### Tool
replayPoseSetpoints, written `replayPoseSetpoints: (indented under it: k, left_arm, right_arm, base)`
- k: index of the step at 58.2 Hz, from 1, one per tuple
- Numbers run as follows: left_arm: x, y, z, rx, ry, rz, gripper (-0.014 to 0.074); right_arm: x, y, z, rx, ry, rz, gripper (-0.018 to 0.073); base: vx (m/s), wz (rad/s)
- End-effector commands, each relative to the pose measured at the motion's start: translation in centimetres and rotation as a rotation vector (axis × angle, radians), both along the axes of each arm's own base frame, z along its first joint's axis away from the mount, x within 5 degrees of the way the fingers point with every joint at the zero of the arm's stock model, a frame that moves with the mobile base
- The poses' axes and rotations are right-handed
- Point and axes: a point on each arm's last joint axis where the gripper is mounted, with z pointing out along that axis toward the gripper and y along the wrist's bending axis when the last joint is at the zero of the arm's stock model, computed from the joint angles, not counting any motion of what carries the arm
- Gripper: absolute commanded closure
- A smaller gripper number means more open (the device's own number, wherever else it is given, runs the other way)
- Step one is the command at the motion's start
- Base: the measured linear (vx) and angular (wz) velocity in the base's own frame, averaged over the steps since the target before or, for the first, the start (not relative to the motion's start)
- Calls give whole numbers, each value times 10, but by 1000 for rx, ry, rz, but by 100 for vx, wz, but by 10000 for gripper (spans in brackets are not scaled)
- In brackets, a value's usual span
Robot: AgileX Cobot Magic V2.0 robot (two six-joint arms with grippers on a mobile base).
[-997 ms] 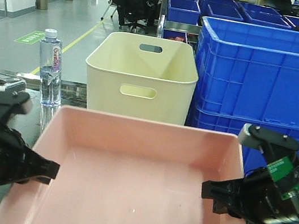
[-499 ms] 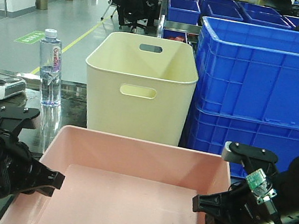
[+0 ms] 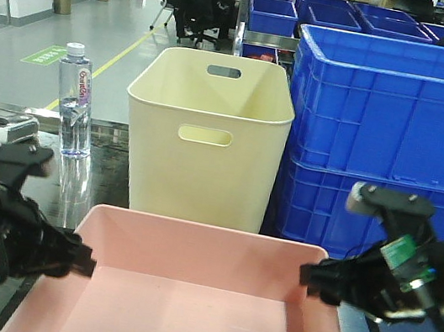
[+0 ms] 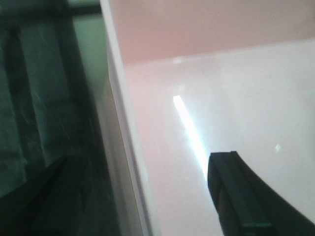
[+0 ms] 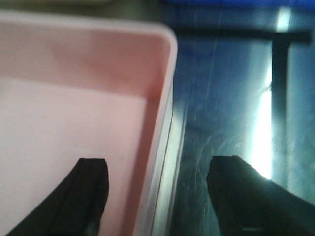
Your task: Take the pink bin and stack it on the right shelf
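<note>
Nearer the camera than the cream bin point(image 3: 206, 134), the smooth pink bin point(image 3: 183, 296) sits lower in the front view than half a second ago. From the left wrist, the left gripper point(image 4: 140, 194) straddles its rounded rim, jaws spread. From the right wrist, the right gripper point(image 5: 162, 194) likewise brackets the wall above the glossy right shelf point(image 5: 226, 113).

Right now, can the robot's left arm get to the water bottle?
Probably not yet: the left gripper straddles the pink bin wall. The water bottle stands behind it on the dark worktop with nothing between.
</note>
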Motion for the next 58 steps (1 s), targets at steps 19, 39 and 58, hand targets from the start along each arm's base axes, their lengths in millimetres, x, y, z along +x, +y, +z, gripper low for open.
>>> replayPoseSetpoints:
  k: [19, 39, 58]
  left_arm:
    - [-94, 41, 98, -77, -696, 88, 396]
    - [-118, 52, 69, -90, -750, 128, 605]
    - [-119, 49, 66, -68, -733, 101, 604]
  right_arm:
    - [-91, -28, 116, 69, -559, 31, 372]
    - [-94, -29, 93, 55, -494, 36, 573]
    - [-94, -29, 93, 55, -495, 36, 572]
  base:
    - [0, 0]
    - [0, 0]
    - [0, 0]
